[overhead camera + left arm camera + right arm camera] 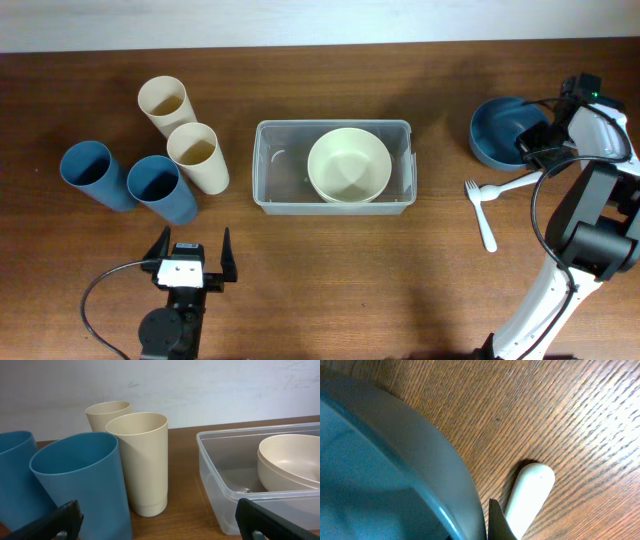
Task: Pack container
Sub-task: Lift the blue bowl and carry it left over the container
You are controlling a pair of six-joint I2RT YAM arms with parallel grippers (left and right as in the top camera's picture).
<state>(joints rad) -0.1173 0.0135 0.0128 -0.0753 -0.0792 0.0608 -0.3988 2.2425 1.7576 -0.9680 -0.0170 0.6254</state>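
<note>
The clear container (262, 160) stands mid-table with a cream bowl (348, 165) inside it. In the left wrist view the container (215, 475) is at the right, with the cream bowl (290, 460) in it. A blue bowl (500, 130) sits at the far right. My right gripper (535, 145) is shut on its right rim. In the right wrist view one dark fingertip (497, 525) presses the outer wall of the blue bowl (380, 460); the other finger is hidden. My left gripper (190, 255) hovers open near the front edge, holding nothing.
Two cream cups (197, 155) and two blue cups (160, 188) stand at the left, just ahead of my left fingers (55, 522). A white fork and a white spoon lie below the blue bowl; one handle (530, 490) is beside my right fingertip.
</note>
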